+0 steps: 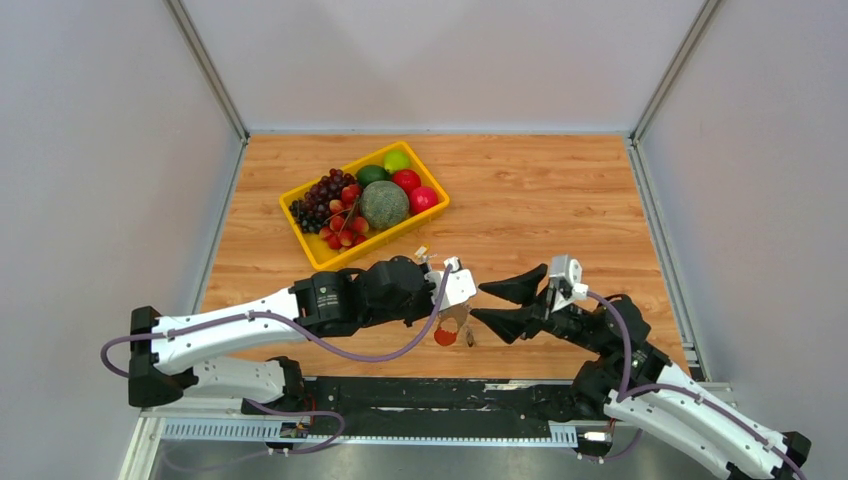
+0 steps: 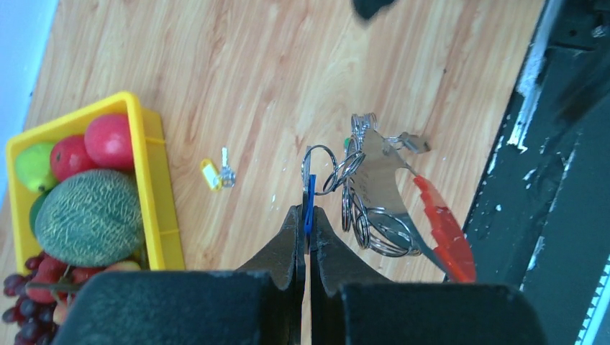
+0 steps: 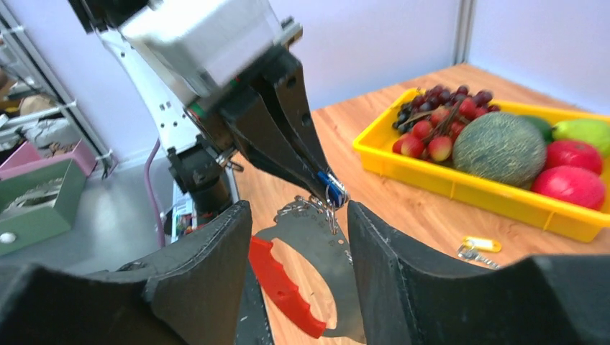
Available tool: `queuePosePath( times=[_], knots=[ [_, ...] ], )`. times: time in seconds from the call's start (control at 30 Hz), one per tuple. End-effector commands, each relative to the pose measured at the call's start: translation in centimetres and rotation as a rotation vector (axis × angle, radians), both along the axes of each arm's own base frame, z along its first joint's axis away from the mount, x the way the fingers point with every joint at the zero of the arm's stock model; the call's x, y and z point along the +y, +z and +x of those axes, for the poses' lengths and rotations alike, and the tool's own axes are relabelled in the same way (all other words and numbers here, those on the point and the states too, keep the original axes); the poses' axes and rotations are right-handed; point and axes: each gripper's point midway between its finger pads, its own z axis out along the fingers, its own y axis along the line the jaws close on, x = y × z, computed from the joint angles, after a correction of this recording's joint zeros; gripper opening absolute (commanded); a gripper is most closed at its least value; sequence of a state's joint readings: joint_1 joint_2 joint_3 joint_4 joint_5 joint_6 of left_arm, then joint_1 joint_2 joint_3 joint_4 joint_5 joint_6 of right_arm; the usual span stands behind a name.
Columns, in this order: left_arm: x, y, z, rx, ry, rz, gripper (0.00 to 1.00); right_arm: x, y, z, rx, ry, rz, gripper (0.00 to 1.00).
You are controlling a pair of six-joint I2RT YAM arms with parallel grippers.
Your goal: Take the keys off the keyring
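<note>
At the near edge of the table, centre, left gripper is pinched on a blue key, keyring hanging below it, just left of the right gripper, its jaws spread toward it.

The top external camera looks steeply down from behind both arm bases, far off, over the whole table. The left wrist camera sights along the left gripper, close on the blue key between its jaws. The right wrist camera faces them from between the right gripper's parted jaws. All 3 share the keyring.
</note>
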State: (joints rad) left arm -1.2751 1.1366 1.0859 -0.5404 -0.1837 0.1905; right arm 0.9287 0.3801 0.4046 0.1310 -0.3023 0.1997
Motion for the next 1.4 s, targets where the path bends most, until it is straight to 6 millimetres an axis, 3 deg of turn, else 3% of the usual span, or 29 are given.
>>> queuePosePath(
  times=[0.0,0.13,0.17,0.2,0.23,0.3,0.47,0.6,0.77,1.0,1.37],
  knots=[
    [0.6,1.7,1.6,-0.019,0.131,-0.019,0.00,-1.0,0.8,0.4,-0.014,-0.060,0.051,0.58],
    [1.2,1.3,2.2,0.001,0.206,0.035,0.00,-1.3,0.3,0.7,0.007,-0.084,0.053,0.60],
    [1.4,0.4,2.1,0.019,0.214,0.081,0.00,-1.4,0.1,0.9,0.020,-0.095,0.050,0.61],
    [1.2,0.9,2.1,0.026,0.219,0.080,0.00,-1.4,-0.2,1.2,0.032,-0.108,0.045,0.61],
    [1.5,-0.1,2.1,0.046,0.239,0.134,0.00,-1.4,-0.5,1.5,0.051,-0.122,0.038,0.62],
    [1.6,0.0,2.3,0.072,0.289,0.174,0.00,-1.2,-1.2,1.9,0.081,-0.133,0.022,0.63],
    [3.1,-2.0,1.7,0.157,0.390,0.360,0.00,-0.1,-2.9,2.3,0.148,-0.124,-0.030,0.66],
    [3.3,-3.1,1.3,0.235,0.440,0.486,0.00,0.6,-4.1,2.8,0.186,-0.123,-0.081,0.81],
    [2.3,-2.3,0.6,0.329,0.423,0.473,0.00,0.8,-4.7,2.7,0.192,-0.114,-0.100,0.85],
    [1.3,-0.8,0.1,0.410,0.382,0.386,0.00,0.1,-5.8,2.4,0.180,-0.123,-0.091,0.78],
    [-0.3,0.5,-0.7,0.471,0.307,0.301,0.00,0.6,-6.4,2.4,0.166,-0.117,-0.103,0.71]
  ],
)
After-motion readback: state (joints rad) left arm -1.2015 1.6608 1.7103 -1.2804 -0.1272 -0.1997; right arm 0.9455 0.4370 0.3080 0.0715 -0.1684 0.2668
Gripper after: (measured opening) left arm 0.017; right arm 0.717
